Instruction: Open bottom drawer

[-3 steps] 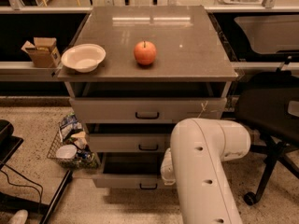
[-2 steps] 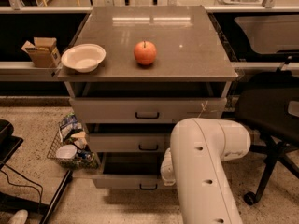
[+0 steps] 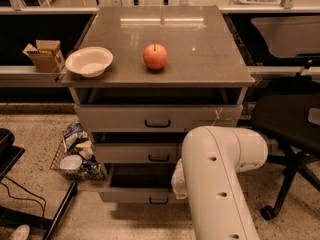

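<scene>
Nothing has visibly shifted since the earlier frames: the bottom drawer [image 3: 131, 196] sits partly pulled out at lower centre. The gripper [image 3: 178, 180], mostly hidden behind the white arm [image 3: 220, 184], is at the drawer's right front; whether it is open or closed cannot be told.

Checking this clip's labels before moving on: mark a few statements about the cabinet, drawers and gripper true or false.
The apple sits on the cabinet top. True.
The apple lies in the bowl. False: it stands apart, right of the bowl.
The bottom drawer is partly pulled out. True.
The gripper holds the top drawer's handle. False: that handle is free; the gripper is hidden behind the white arm, low by the bottom drawer.
</scene>
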You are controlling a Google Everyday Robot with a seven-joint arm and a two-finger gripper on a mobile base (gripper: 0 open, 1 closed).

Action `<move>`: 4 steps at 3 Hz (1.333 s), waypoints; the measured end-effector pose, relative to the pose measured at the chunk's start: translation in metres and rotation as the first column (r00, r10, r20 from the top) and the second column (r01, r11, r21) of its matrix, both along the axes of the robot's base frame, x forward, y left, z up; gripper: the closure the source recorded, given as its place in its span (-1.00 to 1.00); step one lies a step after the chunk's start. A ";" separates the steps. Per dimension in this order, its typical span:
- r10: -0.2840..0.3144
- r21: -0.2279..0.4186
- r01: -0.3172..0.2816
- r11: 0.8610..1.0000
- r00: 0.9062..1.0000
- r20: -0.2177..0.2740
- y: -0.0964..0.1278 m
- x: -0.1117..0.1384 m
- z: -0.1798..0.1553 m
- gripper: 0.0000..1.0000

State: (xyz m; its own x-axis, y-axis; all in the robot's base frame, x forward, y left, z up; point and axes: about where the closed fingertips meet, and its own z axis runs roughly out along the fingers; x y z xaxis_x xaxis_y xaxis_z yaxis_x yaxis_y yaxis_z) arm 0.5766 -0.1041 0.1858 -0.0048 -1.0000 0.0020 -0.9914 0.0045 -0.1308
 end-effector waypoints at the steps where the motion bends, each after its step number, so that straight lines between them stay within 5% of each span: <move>1: 0.000 0.000 0.000 1.000 1.000 0.000 0.000 0.000 0.000 0.62; 4: 0.000 0.000 0.000 1.000 1.000 0.000 0.000 0.000 0.000 -0.75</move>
State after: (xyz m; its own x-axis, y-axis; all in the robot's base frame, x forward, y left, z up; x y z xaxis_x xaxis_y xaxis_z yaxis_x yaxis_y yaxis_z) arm 0.5766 -0.1041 0.1858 -0.0048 -1.0000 0.0020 -0.9914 0.0045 -0.1307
